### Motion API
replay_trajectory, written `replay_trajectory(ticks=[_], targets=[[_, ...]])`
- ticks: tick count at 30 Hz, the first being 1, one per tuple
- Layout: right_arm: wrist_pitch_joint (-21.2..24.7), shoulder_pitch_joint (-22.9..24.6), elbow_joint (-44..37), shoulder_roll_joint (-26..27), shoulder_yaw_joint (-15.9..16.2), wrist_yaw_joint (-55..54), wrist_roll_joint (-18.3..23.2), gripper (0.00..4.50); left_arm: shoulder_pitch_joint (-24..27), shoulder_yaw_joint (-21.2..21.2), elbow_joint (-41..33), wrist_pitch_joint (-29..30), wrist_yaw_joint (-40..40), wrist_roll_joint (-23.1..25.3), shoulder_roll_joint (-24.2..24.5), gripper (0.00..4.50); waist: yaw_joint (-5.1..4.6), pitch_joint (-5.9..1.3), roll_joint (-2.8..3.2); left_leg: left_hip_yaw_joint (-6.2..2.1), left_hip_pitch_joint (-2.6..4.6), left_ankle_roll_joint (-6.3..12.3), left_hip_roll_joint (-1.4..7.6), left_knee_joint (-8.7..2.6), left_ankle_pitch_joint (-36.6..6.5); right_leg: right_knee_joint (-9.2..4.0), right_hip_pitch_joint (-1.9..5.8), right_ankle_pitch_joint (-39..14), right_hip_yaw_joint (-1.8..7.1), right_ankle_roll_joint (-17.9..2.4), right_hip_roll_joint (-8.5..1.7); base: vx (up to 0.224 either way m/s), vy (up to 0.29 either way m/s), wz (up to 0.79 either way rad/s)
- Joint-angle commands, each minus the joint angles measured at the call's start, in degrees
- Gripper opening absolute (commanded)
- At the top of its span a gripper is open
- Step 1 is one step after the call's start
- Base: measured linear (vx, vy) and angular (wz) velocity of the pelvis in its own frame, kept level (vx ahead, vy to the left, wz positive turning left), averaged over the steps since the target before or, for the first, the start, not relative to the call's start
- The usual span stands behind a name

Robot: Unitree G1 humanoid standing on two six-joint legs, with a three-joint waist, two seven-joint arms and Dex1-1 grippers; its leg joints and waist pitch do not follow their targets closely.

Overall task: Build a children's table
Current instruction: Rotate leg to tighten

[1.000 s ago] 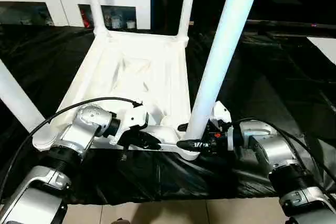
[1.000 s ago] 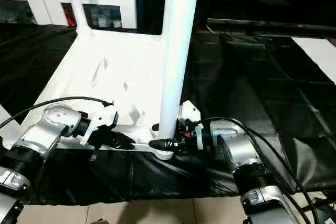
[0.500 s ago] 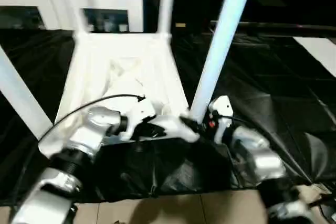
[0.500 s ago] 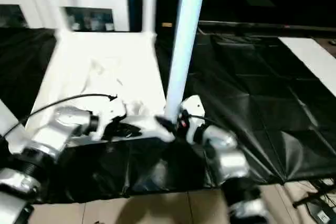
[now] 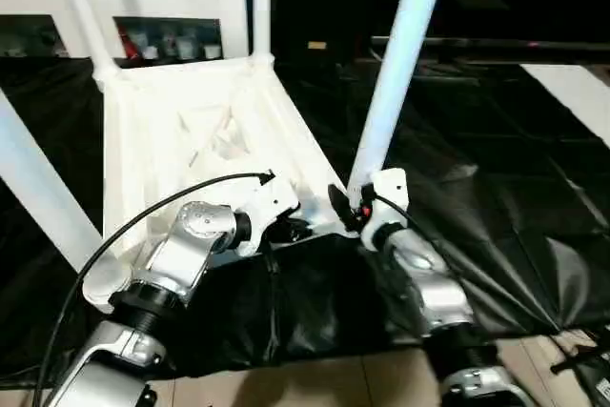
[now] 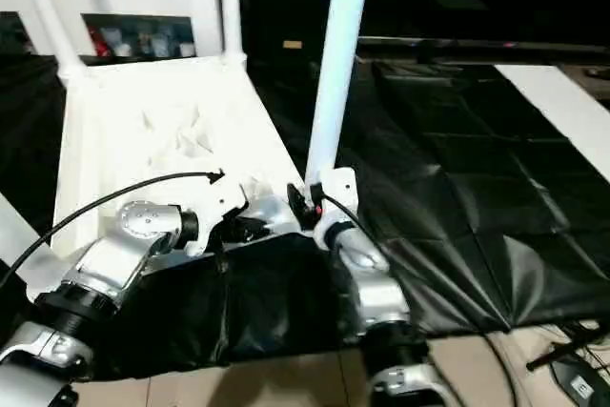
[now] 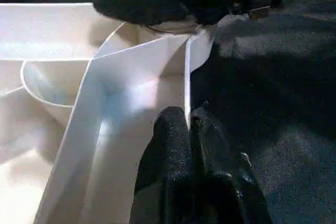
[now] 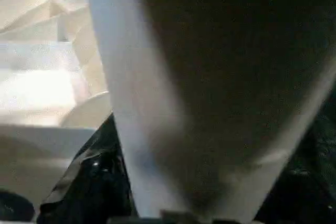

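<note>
The white table top point(image 5: 181, 131) lies upside down on the black sheet, ribbed side up. Legs stand in its corner sockets: two at the far corners point(image 5: 259, 2), one at the near left point(image 5: 38, 188) and one at the near right point(image 5: 396, 73). My left gripper point(image 5: 291, 229) is shut on the thin near rim of the top, and the left wrist view shows both fingers point(image 7: 173, 140) pinching that edge. My right gripper point(image 5: 348, 209) is shut around the base of the near right leg point(image 8: 157, 77), just above its socket.
A black sheet point(image 5: 496, 188) covers the work surface, and tiled floor point(image 5: 315, 383) shows past its near edge. A white cabinet with glass doors point(image 5: 172, 7) stands at the back. A black cable point(image 5: 143, 212) loops over my left forearm.
The camera has shifted. My right forearm has swung from lying sideways to pointing away from me. The near right corner now sits farther off, and both grippers keep their holds.
</note>
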Motion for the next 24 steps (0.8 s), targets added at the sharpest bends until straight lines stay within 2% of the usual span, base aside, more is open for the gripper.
replay_trajectory(ticks=[1,2,3,5,6,9,11,12,13,14,17,18,19,24], targets=[[0.6,0.0,0.3,-1.9,3.1,7.9,1.3,3.11,1.7,-3.3,1.2,-3.0,-5.8,-1.4,0.2,0.0,0.25,-2.46,0.56,-0.19,-0.79,1.44,1.36,-3.7,-11.7,-4.5,2.54,-10.4,2.88,-9.2,-3.31,0.0,0.0,0.0],[0.2,-0.1,-0.2,-3.7,3.8,12.0,1.8,3.11,1.8,-3.5,1.3,-3.3,-7.3,-1.7,1.0,0.0,0.35,-2.49,0.49,-0.19,-0.83,1.79,1.3,-3.62,-11.3,-4.47,2.69,-9.9,2.84,-9.4,-3.34,0.0,0.0,0.0],[-0.4,-0.1,-0.7,-5.6,4.7,16.5,2.2,3.11,1.8,-3.7,1.5,-3.8,-8.9,-2.0,1.8,0.0,0.4,-2.51,0.67,-0.14,-0.88,2.44,1.26,-3.52,-10.7,-4.44,2.9,-9.1,2.76,-9.8,-3.3,0.0,0.0,0.0],[-0.7,-0.2,-0.9,-6.5,5.1,18.7,2.3,3.11,1.8,-3.8,1.6,-4.0,-9.6,-2.0,2.2,0.0,0.47,-2.61,0.8,-0.03,-0.75,3.15,1.42,-3.33,-9.3,-4.07,2.89,-6.6,2.77,-11.0,-3.31,0.0,0.0,0.0],[0.3,-0.5,-1.6,-9.6,6.3,27.3,4.0,3.11,1.5,-3.7,2.6,-5.8,-12.1,-2.5,3.3,0.0,0.45,-2.64,0.81,0.02,-0.82,3.43,1.37,-3.24,-8.7,-3.94,3.04,-5.0,2.71,-11.8,-3.24,0.0,0.0,0.0],[0.6,-0.6,-2.1,-14.0,9.0,38.5,5.5,3.11,1.1,-3.1,3.5,-7.1,-16.1,-4.1,4.2,0.0,0.85,-2.76,0.62,0.11,-0.67,5.14,1.5,-2.94,-7.4,-3.56,3.22,-2.2,2.61,-13.3,-3.29,0.0,0.0,0.0],[1.1,-1.2,-1.8,-15.8,9.9,43.8,6.2,3.11,0.6,-2.9,4.1,-7.9,-17.7,-4.5,4.9,0.0,1.02,-2.7,0.57,0.14,-0.71,5.59,1.51,-2.92,-7.4,-3.51,3.22,-2.1,2.53,-14.2,-3.36,0.0,0.0,0.0],[1.5,-1.5,-1.7,-16.6,10.4,46.5,6.5,3.11,0.3,-2.7,4.5,-8.0,-18.2,-4.7,5.2,0.0,1.1,-2.72,0.47,0.13,-0.71,5.6,1.52,-2.91,-7.6,-3.52,3.23,-2.6,2.5,-14.2,-3.42,0.0,0.0,0.0],[1.9,-1.9,-1.6,-17.5,11.1,49.5,7.0,3.11,-0.1,-2.6,4.9,-8.4,-18.7,-4.7,5.6,0.0,1.28,-2.5,0.53,0.12,-0.61,5.34,1.69,-3.02,-9.3,-3.82,3.09,-5.8,2.42,-14.1,-3.52,0.0,0.0,0.0],[2.2,-2.1,-1.5,-18.1,11.6,51.3,7.3,2.82,-0.3,-2.6,5.2,-8.6,-19.1,-4.7,5.8,0.0,1.35,-2.44,0.59,0.13,-0.63,5.1,1.77,-3.06,-9.7,-3.88,3.08,-6.9,2.37,-13.9,-3.5,0.0,0.0,0.0],[3.1,-3.0,-0.8,-19.0,12.9,55.9,7.7,2.75,-0.9,-2.6,6.2,-9.3,-20.4,-4.6,6.5,0.0,1.93,-2.45,0.51,0.16,-0.54,3.84,1.93,-3.11,-10.4,-4.06,3.03,-10.5,2.33,-12.5,-3.56,0.0,0.0,0.0],[3.6,-3.3,-0.6,-19.2,13.1,57.0,7.9,2.62,-1.1,-2.7,6.6,-9.7,-20.8,-4.6,6.7,0.0,2.16,-2.43,0.53,0.17,-0.53,3.65,1.96,-3.11,-10.4,-4.1,2.93,-11.0,2.34,-12.3,-3.6,0.0,0.0,0.0],[3.7,-3.7,-0.2,-19.2,13.5,58.1,8.0,2.48,-1.3,-2.8,7.0,-10.1,-21.2,-4.5,6.9,0.0,2.35,-2.45,0.11,0.2,-0.57,3.6,1.99,-3.07,-10.0,-4.08,2.95,-11.3,2.34,-12.0,-3.64,0.0,0.0,0.0],[3.8,-4.3,0.9,-19.0,14.4,60.1,7.7,2.14,-1.8,-2.7,8.2,-10.7,-21.8,-4.2,7.1,0.0,2.7,-2.62,0.24,0.16,-0.62,3.15,1.85,-2.98,-8.2,-3.8,2.99,-10.2,2.35,-11.7,-3.72,0.0,0.0,0.0]])
